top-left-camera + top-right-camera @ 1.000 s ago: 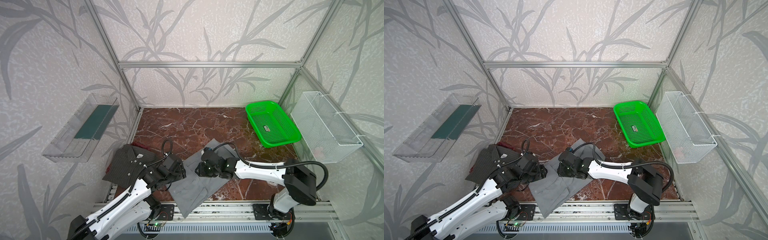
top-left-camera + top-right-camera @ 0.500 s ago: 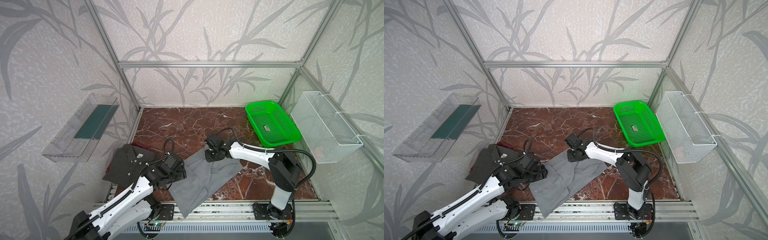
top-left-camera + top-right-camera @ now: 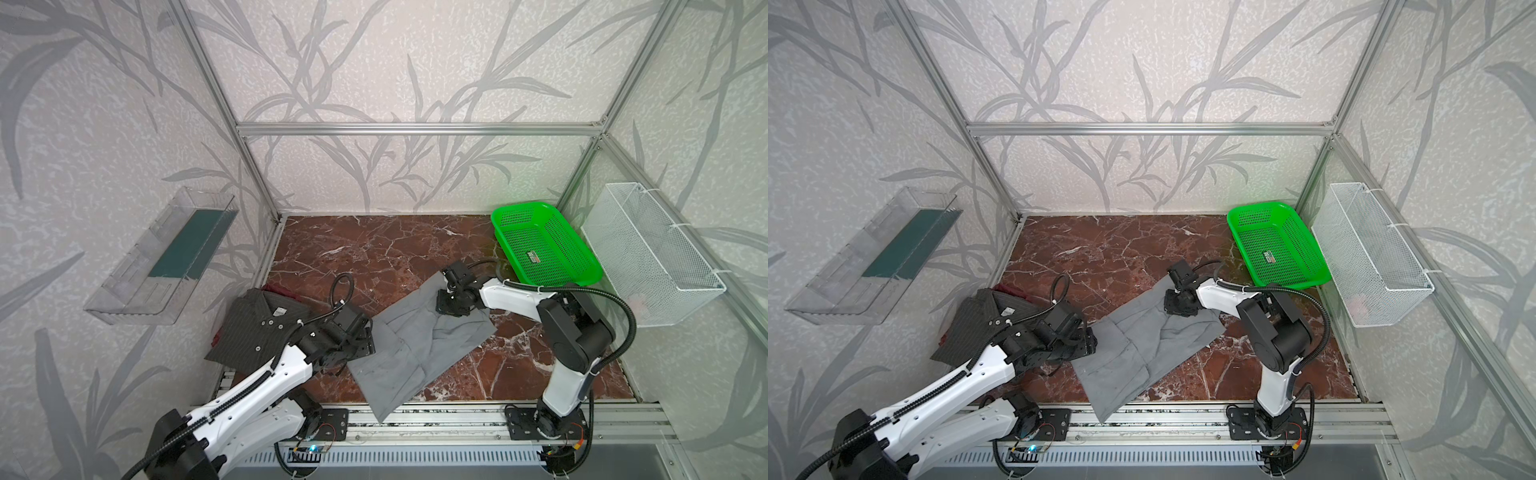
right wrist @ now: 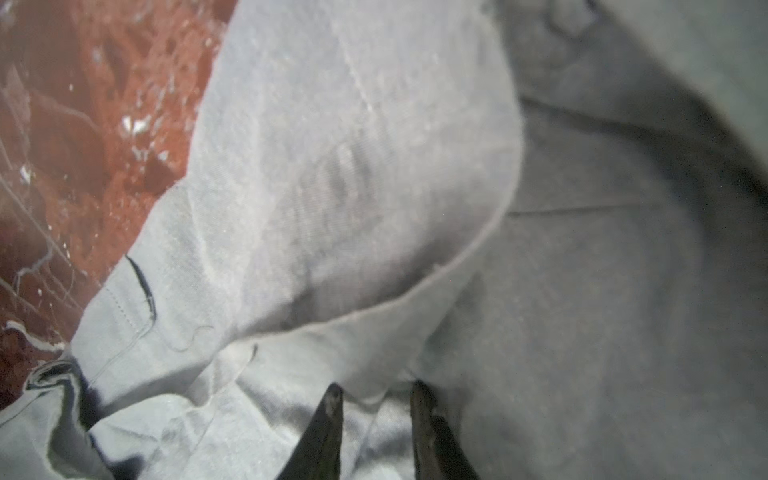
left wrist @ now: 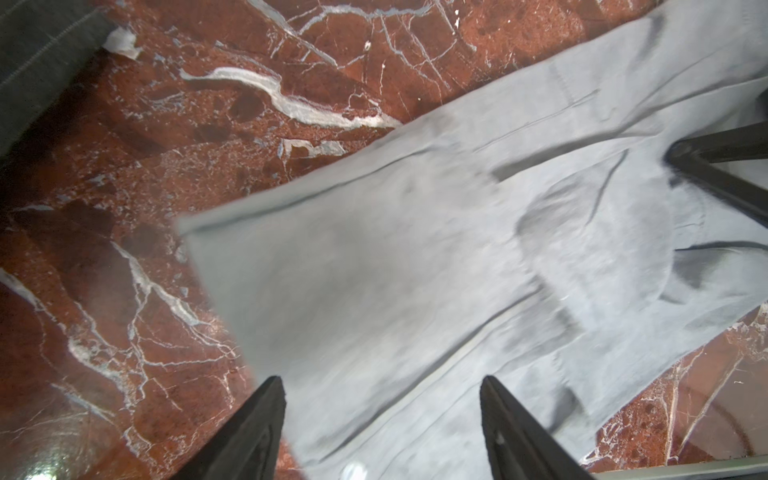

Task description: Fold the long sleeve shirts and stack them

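Bright, even light, soft shadows, bowed edges in both top views; blurred wrist views, glare on marble floor (image 5: 39,467).

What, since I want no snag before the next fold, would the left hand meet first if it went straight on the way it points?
Most likely the grey shirt: the left hand is open, aimed down and across that cloth, with nothing between. How high it hangs is unclear.

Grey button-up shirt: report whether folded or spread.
Partly folded: the plain mid-grey button-up shirt lies flat as a long strip, layers overlapping.
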Robot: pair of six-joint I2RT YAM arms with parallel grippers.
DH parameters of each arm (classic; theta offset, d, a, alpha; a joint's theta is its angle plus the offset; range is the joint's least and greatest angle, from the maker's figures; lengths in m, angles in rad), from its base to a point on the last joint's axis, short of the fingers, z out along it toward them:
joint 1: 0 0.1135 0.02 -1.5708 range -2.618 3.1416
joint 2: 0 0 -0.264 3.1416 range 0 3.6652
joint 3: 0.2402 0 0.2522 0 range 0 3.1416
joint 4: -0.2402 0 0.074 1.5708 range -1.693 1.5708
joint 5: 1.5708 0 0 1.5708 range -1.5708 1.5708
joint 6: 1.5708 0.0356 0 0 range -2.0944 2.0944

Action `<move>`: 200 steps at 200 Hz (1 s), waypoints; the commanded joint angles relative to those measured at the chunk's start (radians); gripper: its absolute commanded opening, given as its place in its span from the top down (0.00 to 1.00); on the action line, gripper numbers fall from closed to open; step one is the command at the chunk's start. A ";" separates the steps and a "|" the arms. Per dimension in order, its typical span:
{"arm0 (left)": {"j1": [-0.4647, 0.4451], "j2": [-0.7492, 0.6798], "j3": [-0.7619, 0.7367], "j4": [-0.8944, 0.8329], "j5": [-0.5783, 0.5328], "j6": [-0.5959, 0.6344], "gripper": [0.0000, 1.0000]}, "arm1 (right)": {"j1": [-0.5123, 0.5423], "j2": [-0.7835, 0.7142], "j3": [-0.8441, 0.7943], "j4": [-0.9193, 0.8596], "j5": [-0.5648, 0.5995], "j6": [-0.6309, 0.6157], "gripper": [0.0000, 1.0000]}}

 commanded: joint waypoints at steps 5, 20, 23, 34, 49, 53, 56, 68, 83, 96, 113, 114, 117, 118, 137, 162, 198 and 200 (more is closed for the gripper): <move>0.005 0.010 0.028 0.018 -0.008 0.026 0.23 | -0.088 -0.043 -0.173 -0.001 0.008 0.087 0.71; 0.005 0.023 0.022 0.046 0.009 0.039 0.23 | -0.127 -0.116 -0.248 0.007 0.015 0.110 0.72; 0.006 0.025 0.021 0.051 0.010 0.040 0.22 | -0.131 -0.132 -0.262 0.010 0.018 0.114 0.72; 0.005 0.036 0.012 0.081 0.029 0.052 0.22 | -0.133 -0.188 -0.300 0.016 0.022 0.121 0.72; 0.010 0.045 -0.007 0.121 0.049 0.075 0.19 | -0.126 -0.260 -0.313 -0.016 0.012 0.117 0.71; 0.012 0.046 -0.013 0.132 0.056 0.083 0.18 | -0.123 -0.280 -0.311 -0.034 0.012 0.114 0.71; 0.014 0.048 -0.019 0.144 0.061 0.091 0.18 | -0.119 -0.296 -0.308 -0.048 0.017 0.113 0.72; 0.023 0.052 -0.040 0.177 0.081 0.123 0.16 | -0.093 -0.382 -0.300 -0.118 0.056 0.107 0.71; 0.038 0.054 -0.060 0.205 0.108 0.157 0.15 | -0.035 -0.501 -0.294 -0.158 0.108 0.093 0.69; 0.043 0.050 -0.086 0.252 0.127 0.154 0.14 | 0.021 -0.561 -0.273 -0.177 0.118 0.086 0.68; 0.056 0.065 -0.101 0.303 0.148 0.139 0.14 | 0.100 -0.562 -0.210 -0.201 0.105 0.083 0.68; 0.056 0.067 -0.101 0.305 0.149 0.139 0.14 | 0.107 -0.561 -0.207 -0.199 0.104 0.082 0.68; 0.058 0.073 -0.102 0.314 0.152 0.136 0.14 | 0.121 -0.557 -0.197 -0.191 0.098 0.082 0.68; 0.059 0.075 -0.102 0.316 0.154 0.136 0.14 | 0.125 -0.554 -0.195 -0.189 0.096 0.082 0.68; 0.063 0.135 -0.098 0.359 0.177 0.125 0.14 | 0.203 -0.485 -0.142 -0.109 0.018 0.078 0.68; 0.074 0.205 -0.092 0.376 0.179 0.122 0.14 | 0.301 -0.334 -0.043 -0.064 -0.031 0.047 0.70; 0.091 0.245 -0.093 0.389 0.167 0.118 0.14 | 0.339 -0.173 -0.006 0.045 -0.056 0.058 0.73; 0.091 0.248 -0.093 0.391 0.168 0.118 0.14 | 0.339 -0.166 -0.006 0.053 -0.057 0.059 0.73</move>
